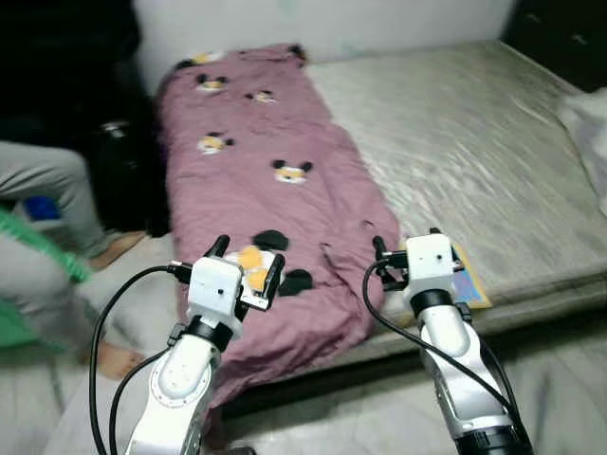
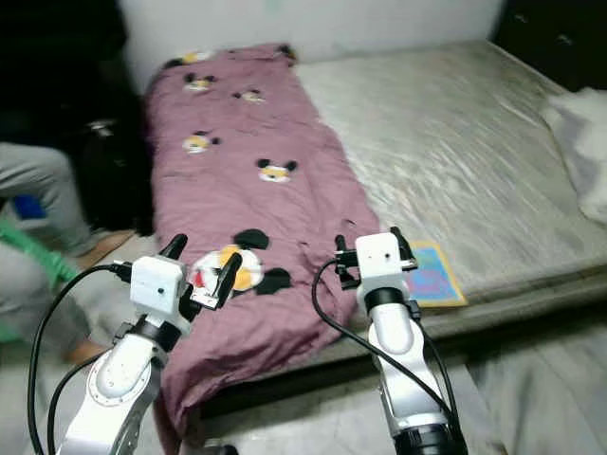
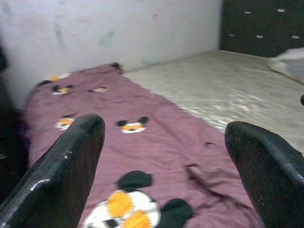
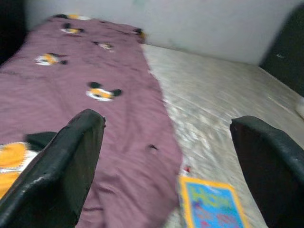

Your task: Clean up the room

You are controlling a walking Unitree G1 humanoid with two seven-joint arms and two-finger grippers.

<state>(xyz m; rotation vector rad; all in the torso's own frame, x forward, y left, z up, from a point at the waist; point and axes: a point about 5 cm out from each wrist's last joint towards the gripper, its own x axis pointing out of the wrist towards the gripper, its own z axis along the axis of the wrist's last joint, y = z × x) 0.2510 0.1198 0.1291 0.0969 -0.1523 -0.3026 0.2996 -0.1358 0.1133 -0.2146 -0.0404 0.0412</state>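
A purple mouse-print blanket [image 1: 270,180] drapes over the bed's [image 1: 474,142] near left edge. Both the left gripper [image 1: 248,263] and the right gripper [image 1: 406,251] hover above that edge, jaws apart. A colourful book [image 1: 471,280] lies at the near edge, just right of the right gripper; bare mattress stretches far and right.

A purple blanket [image 1: 275,180] with little mouse heads on it lies in a long strip down the left side of the bed [image 1: 474,142], and its near end hangs over the bed's front edge. The rest of the bed is bare and light grey with a wrinkly top. A small flat book [image 2: 432,275] with a yellow edge and a blue cover lies near the front edge, just beside the blanket.
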